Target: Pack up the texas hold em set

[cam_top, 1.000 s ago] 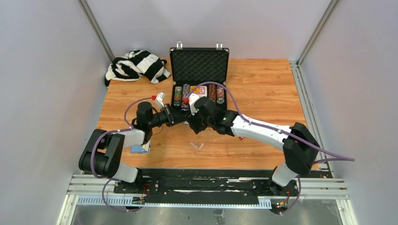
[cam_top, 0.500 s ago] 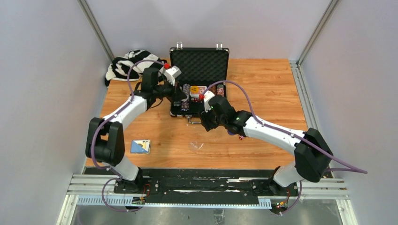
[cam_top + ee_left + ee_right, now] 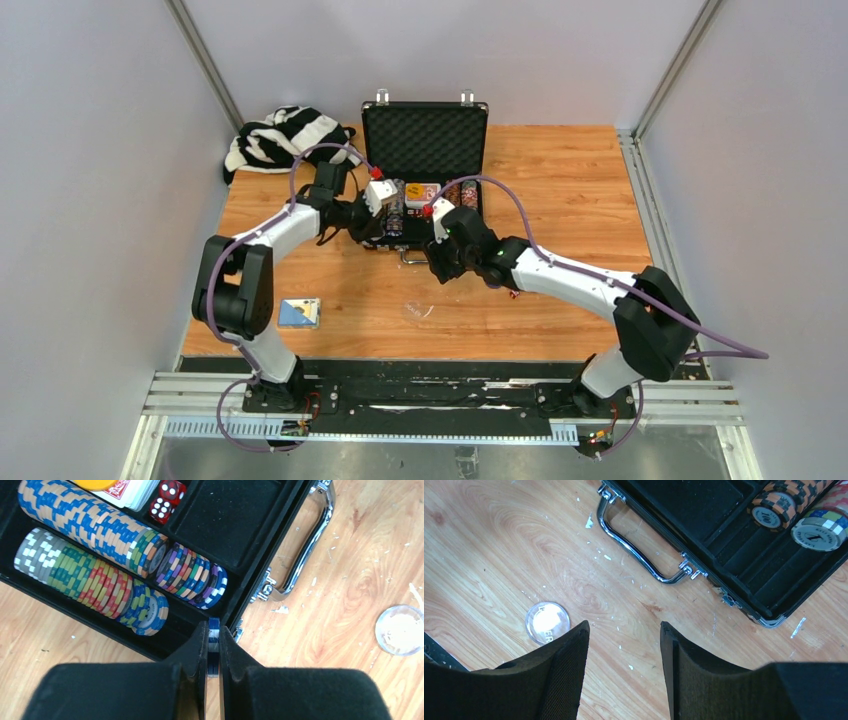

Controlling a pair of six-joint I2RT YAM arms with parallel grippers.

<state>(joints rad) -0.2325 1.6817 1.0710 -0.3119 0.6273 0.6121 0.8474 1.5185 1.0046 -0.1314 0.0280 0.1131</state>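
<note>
The black briefcase (image 3: 424,140) lies open at the table's back, foam lid up, silver handle (image 3: 306,544) toward me. Rows of multicoloured chips (image 3: 95,525) fill its left slots, with red dice (image 3: 167,498) and a card deck (image 3: 131,491) to their right. More chips (image 3: 775,510) sit at the tray's right end. My left gripper (image 3: 213,626) is shut on a blue-and-white chip (image 3: 214,628), held edge-up just above the case's front left rim. My right gripper (image 3: 624,627) is open and empty over bare wood in front of the handle. A clear round dealer button (image 3: 547,622) lies beside its left finger.
A black-and-white striped cloth (image 3: 290,138) is bunched at the back left. A small blue card-like item (image 3: 299,313) lies near the front left edge. Something small and red (image 3: 513,294) peeks out under the right forearm. Grey walls close in both sides.
My left arm swung from the case's front up over the case's left side, then dropped to its front left rim. My right gripper shifted slightly right, staying before the handle.
</note>
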